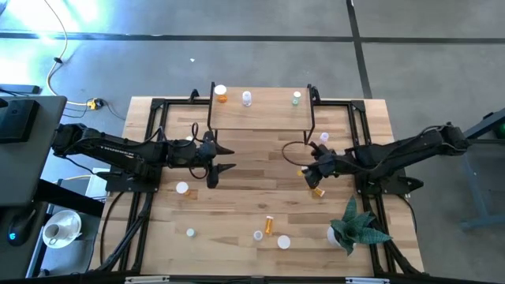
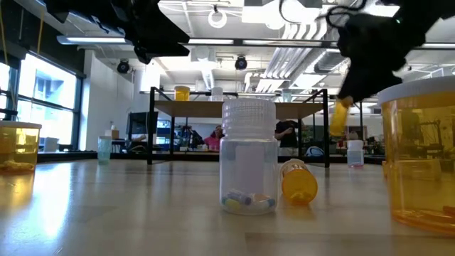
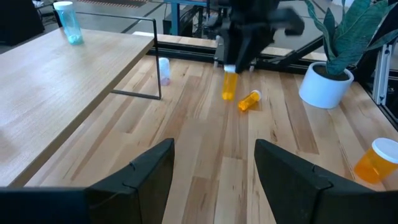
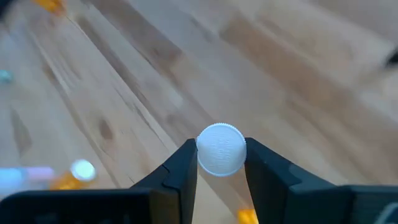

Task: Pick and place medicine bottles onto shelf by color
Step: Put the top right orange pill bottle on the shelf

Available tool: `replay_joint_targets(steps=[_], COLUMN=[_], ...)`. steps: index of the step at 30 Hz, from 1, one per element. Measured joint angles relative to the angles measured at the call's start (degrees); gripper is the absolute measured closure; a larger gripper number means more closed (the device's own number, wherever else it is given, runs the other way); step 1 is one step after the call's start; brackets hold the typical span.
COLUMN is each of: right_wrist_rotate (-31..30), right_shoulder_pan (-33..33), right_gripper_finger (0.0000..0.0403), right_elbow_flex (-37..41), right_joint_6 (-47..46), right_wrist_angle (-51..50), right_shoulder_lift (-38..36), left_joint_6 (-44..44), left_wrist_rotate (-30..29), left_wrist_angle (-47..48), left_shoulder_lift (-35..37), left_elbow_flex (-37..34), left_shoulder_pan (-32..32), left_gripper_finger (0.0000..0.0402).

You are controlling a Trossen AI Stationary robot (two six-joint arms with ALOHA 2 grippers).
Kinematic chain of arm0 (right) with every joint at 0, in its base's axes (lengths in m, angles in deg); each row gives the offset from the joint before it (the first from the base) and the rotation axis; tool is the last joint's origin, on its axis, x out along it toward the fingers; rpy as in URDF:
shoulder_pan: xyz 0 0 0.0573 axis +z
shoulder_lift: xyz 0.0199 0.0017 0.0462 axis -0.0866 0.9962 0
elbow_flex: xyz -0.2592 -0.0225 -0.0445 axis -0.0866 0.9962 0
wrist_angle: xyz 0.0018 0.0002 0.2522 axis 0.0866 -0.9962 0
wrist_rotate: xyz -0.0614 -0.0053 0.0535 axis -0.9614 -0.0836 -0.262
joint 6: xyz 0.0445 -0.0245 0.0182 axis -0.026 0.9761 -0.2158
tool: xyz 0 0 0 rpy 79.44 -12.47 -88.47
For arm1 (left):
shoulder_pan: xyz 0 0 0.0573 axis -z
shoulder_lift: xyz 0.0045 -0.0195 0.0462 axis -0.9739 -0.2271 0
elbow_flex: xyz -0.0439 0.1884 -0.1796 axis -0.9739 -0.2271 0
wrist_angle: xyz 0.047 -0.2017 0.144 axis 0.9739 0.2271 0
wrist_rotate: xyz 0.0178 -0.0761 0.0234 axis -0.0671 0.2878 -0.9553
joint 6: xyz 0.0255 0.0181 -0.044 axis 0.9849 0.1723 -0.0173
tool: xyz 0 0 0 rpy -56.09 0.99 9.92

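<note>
Now right gripper (image 4: 221,163) pinching orange bottle (image 3: 229,85) by white cap (image 4: 221,148), lifted clear, near shelf (image 1: 260,110). Left gripper (image 3: 214,171) wide, empty. We fear cap-only grip: swing, slip, drop before shelf.

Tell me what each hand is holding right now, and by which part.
The right hand grips an orange medicine bottle by its white cap, the body hanging below, clear of the table. The left hand is open and holds nothing.
</note>
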Motion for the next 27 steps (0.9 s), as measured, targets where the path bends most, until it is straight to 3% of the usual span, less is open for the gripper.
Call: replay_joint_targets(steps=[6,13,17,27], right_wrist_rotate=[-0.3,-0.1,0.7,11.1], right_shoulder_pan=[-4.8,-16.0,-23.2,-35.5], right_gripper_finger=[0.0298,0.0298,0.0298,0.0298], right_elbow_flex=[-7.9,-21.3,-31.9,-55.6], right_joint_6=[8.6,18.1,22.2,29.8], right_wrist_angle=[-0.7,-8.6,-14.7,-25.5], right_shoulder_lift=[0.0,2.4,7.8,27.1], left_joint_6=[0.0,0.0,0.0,0.0], left_wrist_rotate=[0.0,0.0,0.0,0.0], left_wrist_angle=[0.0,0.0,0.2,1.5], left_shoulder_lift=[0.0,0.0,0.0,0.0], left_elbow_flex=[0.0,0.0,0.0,0.0], left_shoulder_pan=[0.0,0.0,0.0,0.0], left_gripper_finger=[0.0188,0.0188,0.0188,0.0188])
